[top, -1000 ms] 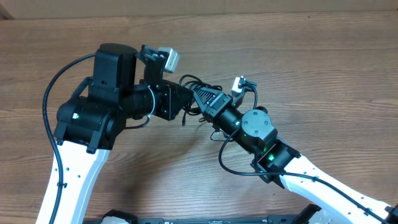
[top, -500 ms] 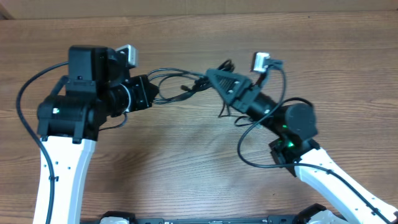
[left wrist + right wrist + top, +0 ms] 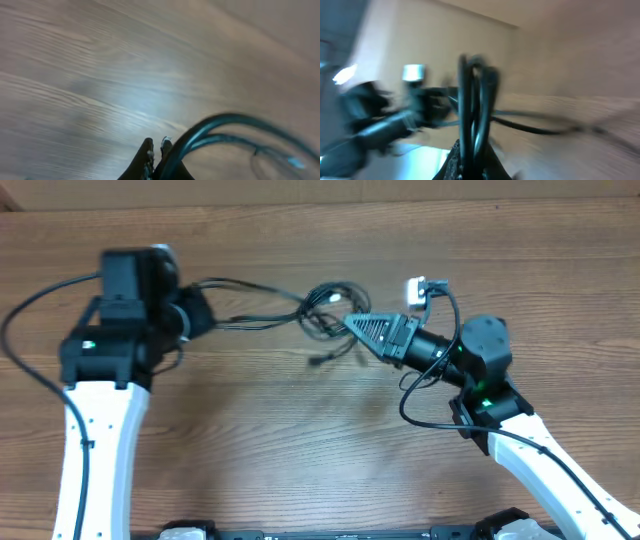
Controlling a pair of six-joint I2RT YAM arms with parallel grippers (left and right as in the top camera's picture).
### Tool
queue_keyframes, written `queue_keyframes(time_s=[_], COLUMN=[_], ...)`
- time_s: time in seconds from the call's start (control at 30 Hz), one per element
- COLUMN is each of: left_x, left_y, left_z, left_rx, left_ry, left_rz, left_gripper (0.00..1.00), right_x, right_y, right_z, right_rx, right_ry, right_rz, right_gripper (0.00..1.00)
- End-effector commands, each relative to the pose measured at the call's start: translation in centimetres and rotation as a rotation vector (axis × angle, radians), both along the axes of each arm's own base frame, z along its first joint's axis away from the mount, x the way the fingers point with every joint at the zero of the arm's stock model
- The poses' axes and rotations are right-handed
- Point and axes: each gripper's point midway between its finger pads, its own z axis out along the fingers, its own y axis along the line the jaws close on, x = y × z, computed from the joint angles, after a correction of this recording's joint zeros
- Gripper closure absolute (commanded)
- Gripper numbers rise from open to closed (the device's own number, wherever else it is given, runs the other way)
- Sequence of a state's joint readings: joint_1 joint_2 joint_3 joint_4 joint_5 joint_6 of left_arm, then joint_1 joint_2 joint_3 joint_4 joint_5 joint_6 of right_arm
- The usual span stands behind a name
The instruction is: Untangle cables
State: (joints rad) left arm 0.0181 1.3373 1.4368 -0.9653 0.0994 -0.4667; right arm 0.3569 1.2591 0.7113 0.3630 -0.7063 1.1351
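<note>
The cables span the gap between the two end effectors, above the middle of the table. The left gripper is closed on one end of the run. In the left wrist view its fingers stand close together and the cables leave them in a curve toward the right. The right gripper is closed on the other end. In the right wrist view several loops of the cables rise upright out of its clamped fingers, though that view is heavily blurred. Between the grippers, thin strands run nearly straight from the left side into a coiled knot just beside the right gripper tip. One free end lies just below the knot. The cables are thin, round, glossy black cords. The table is matte brown wood-grain. The right gripper is a black wedge tapering to its tip. The white arm links carry black joint housings, each with a small green light.
</note>
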Motion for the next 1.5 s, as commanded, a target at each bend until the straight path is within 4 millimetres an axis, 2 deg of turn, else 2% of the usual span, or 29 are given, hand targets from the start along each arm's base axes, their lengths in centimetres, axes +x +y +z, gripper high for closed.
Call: queue_keyframes(time_s=[0.0, 0.13, 0.33, 0.43, 0.5, 0.63, 0.7, 0.77, 0.83, 0.9, 0.93, 0.97, 1.03, 1.1, 1.13, 1.2, 1.3, 1.4, 1.47], left_x=[0.4, 0.8, 0.8, 1.0, 1.6, 1.6, 1.2, 0.8, 0.1, -1.0, -2.1, -2.3, -2.2, -1.7, -1.4, -1.0, -1.3, -2.3, -3.0], left_y=[4.8, 2.6, -2.7, -3.3, -3.2, -4.8, -5.7, -6.3, -7.4, -9.8, -11.8, -12.4, -13.0, -12.7, -12.2, -10.7, -8.2, -6.4, -6.4], left_z=[3.4, 4.9, 7.0, 8.0, 9.5, 12.4, 12.8, 12.2, 11.6, 12.5, 13.7, 13.9, 13.2, 11.1, 9.9, 7.2, 4.0, 2.1, 1.4], left_rx=[0.008, -0.137, -0.272, -0.3, -0.31, -0.359, -0.385, -0.395, -0.412, -0.463, -0.466, -0.44, -0.368, -0.31, -0.273, -0.172, -0.058, -0.007, -0.019], left_ry=[-0.094, -0.152, -0.239, -0.281, -0.349, -0.465, -0.478, -0.447, -0.412, -0.427, -0.493, -0.521, -0.531, -0.451, -0.4, -0.291, -0.141, -0.032, 0.013], left_rz=[0.183, 0.06, -0.261, -0.306, -0.324, -0.455, -0.509, -0.527, -0.556, -0.67, -0.808, -0.852, -0.88, -0.808, -0.755, -0.637, -0.475, -0.379, -0.365], left_gripper=[0.96, 0.96, 0.96, 0.96, 0.96, 0.95, 0.96, 0.96, 0.96, 0.96, 0.96, 0.93, 0.82, 0.78, 0.71, 0.4, 0.05, 0.0, 0.0], right_x=[1.5, 1.6, 1.1, 1.4, 1.6, 1.1, 0.8, 0.8, 0.9, 0.9, 0.8, 0.8, 0.5, 0.2, 0.1, -0.3, -0.7, -1.1, -1.4], right_y=[-2.4, -3.5, -3.7, -4.5, -5.8, -7.8, -8.1, -8.0, -8.0, -8.0, -8.0, -8.0, -8.0, -8.0, -8.1, -8.2, -8.3, -8.5, -8.6], right_z=[-0.9, -4.4, -5.8, -6.8, -8.6, -11.3, -11.8, -11.8, -11.6, -11.6, -11.7, -11.8, -12.0, -12.3, -12.5, -12.9, -13.4, -13.8, -14.1], right_rx=[-0.138, -0.272, -0.336, -0.398, -0.466, -0.571, -0.588, -0.587, -0.583, -0.582, -0.585, -0.587, -0.588, -0.595, -0.6, -0.611, -0.622, -0.635, -0.642], right_ry=[-0.099, -0.035, -0.032, -0.03, 0.034, 0.139, 0.161, 0.16, 0.153, 0.151, 0.158, 0.162, 0.173, 0.188, 0.198, 0.218, 0.241, 0.265, 0.281], right_rz=[-0.106, -0.147, -0.125, -0.159, -0.219, -0.283, -0.286, -0.287, -0.288, -0.289, -0.287, -0.284, -0.275, -0.269, -0.266, -0.261, -0.254, -0.248, -0.244], right_gripper=[0.96, 0.93, 0.89, 0.78, 0.65, 0.51, 0.42, 0.25, 0.17, 0.06, 0.0, 0.0, 0.0, 0.0, 0.0, 0.0, 0.0, 0.0, 0.0])
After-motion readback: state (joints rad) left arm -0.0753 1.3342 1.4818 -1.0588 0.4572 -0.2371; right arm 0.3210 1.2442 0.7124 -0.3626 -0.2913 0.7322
